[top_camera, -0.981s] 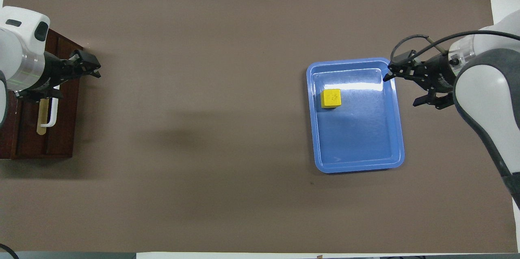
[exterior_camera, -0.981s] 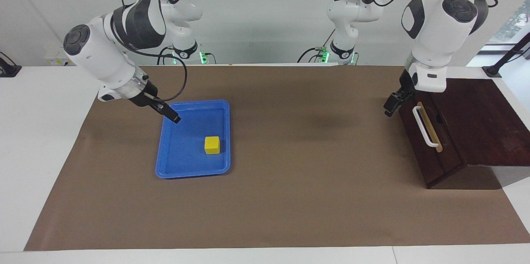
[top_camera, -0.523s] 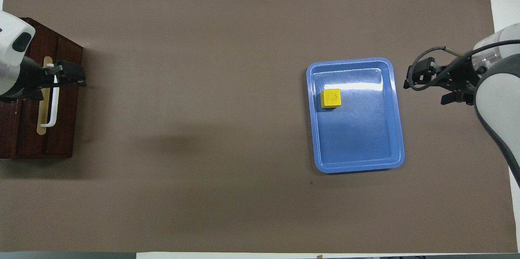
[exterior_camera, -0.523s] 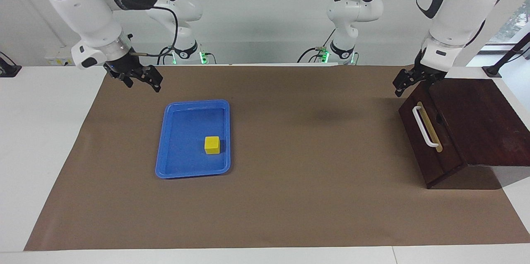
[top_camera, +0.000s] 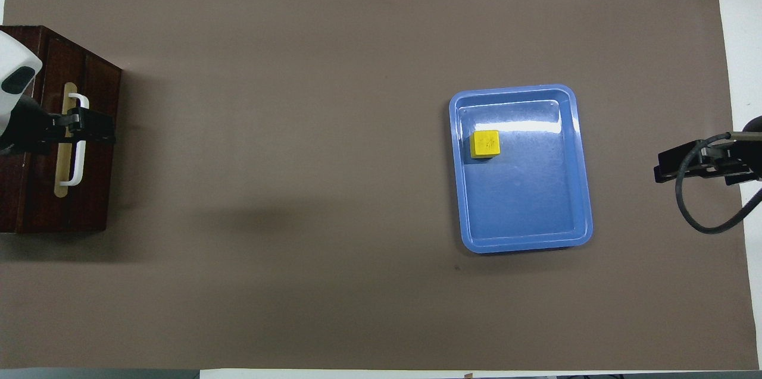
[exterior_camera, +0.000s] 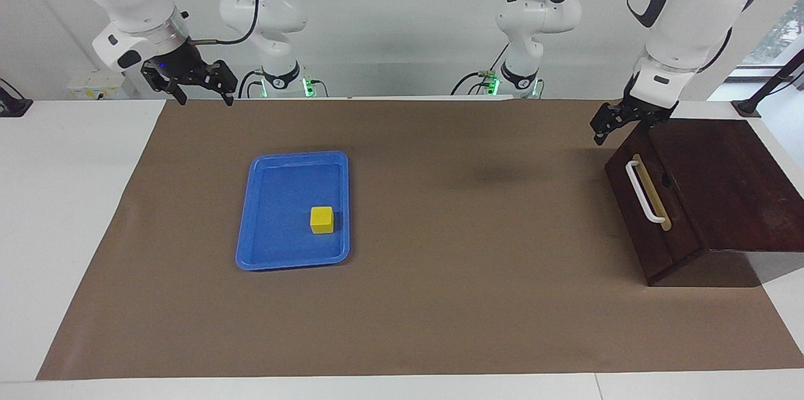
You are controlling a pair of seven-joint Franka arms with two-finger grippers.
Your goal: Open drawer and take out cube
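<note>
Both empty: right gripper (exterior_camera: 198, 91) spread, left gripper (exterior_camera: 602, 131) unclear, cube (exterior_camera: 321, 220) in tray (exterior_camera: 264, 224).

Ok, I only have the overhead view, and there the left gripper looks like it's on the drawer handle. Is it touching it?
Observer: No. In the facing view the left gripper hangs in the air above the drawer, apart from the white handle.
Operator: And the right gripper? I only see its tip.
Observer: The right gripper is raised high over the right side of the mat, open and empty, clear of the blue tray.
Operator: Is the drawer pulled out?
Observer: No, its front sits flush in the dark box.
</note>
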